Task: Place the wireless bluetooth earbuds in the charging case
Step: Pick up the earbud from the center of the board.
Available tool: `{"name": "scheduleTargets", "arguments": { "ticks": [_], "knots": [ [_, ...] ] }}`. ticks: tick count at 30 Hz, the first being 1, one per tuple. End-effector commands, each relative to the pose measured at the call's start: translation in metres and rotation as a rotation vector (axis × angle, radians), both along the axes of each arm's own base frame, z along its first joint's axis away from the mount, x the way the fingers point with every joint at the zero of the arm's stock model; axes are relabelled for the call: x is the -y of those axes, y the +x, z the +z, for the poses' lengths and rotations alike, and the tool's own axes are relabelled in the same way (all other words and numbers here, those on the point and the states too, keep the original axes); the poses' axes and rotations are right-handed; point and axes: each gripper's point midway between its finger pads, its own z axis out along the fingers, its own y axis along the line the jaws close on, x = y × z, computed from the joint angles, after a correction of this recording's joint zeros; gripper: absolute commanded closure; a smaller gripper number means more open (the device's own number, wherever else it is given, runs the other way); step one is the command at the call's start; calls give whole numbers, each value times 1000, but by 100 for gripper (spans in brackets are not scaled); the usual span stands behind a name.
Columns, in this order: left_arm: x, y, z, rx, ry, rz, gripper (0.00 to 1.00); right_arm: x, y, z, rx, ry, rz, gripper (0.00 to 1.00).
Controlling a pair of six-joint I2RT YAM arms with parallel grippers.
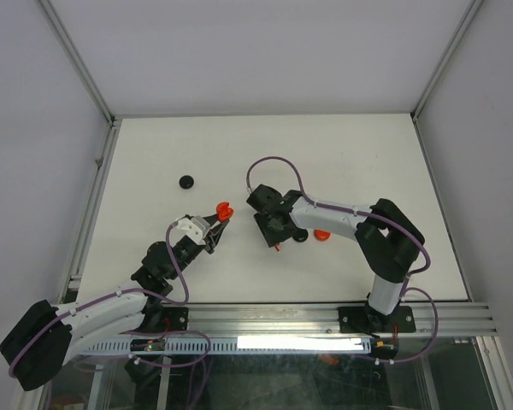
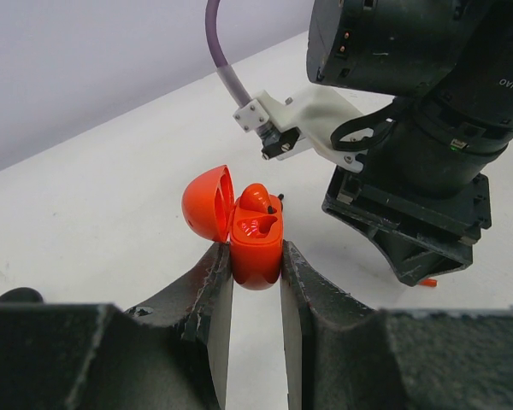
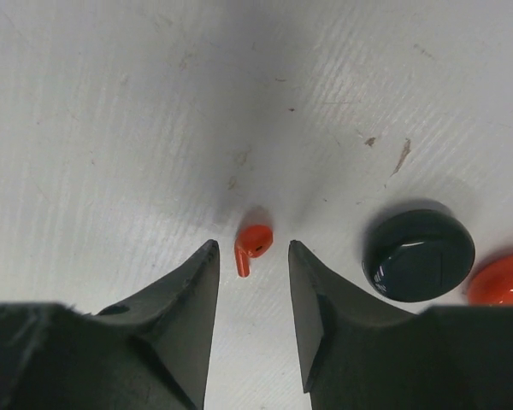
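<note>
My left gripper [image 2: 256, 256] is shut on the body of a red charging case [image 2: 256, 248], lid [image 2: 207, 203] open to the left, held well above the table. One red earbud [image 2: 256, 197] sits in the case. In the top view the left gripper [image 1: 220, 219] holds the case [image 1: 225, 209] left of the right arm. My right gripper [image 3: 252, 248] is open, its fingers on either side of a second red earbud [image 3: 253, 243] that lies on the table without touching them. That earbud shows in the top view [image 1: 276, 248] under the right gripper [image 1: 274, 242]. No black earbuds show.
A round black disc [image 3: 419, 254] and a round red disc [image 3: 503, 280] lie just right of my right gripper; they also show in the top view, black [image 1: 301, 235] and red [image 1: 321, 235]. Another black disc [image 1: 186, 181] lies at the far left. The right wrist [image 2: 410, 102] is close to the right of the case.
</note>
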Motion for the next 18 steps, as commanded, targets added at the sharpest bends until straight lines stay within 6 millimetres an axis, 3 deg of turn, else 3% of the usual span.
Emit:
{"name": "scheduleTargets", "arguments": {
  "ticks": [1, 18],
  "knots": [
    [1, 0, 12, 30, -35, 4, 100, -20, 6, 27, 35, 92, -84, 59],
    [1, 0, 11, 24, -34, 5, 100, -15, 6, 0, 39, 16, -189, 65]
  ]
}}
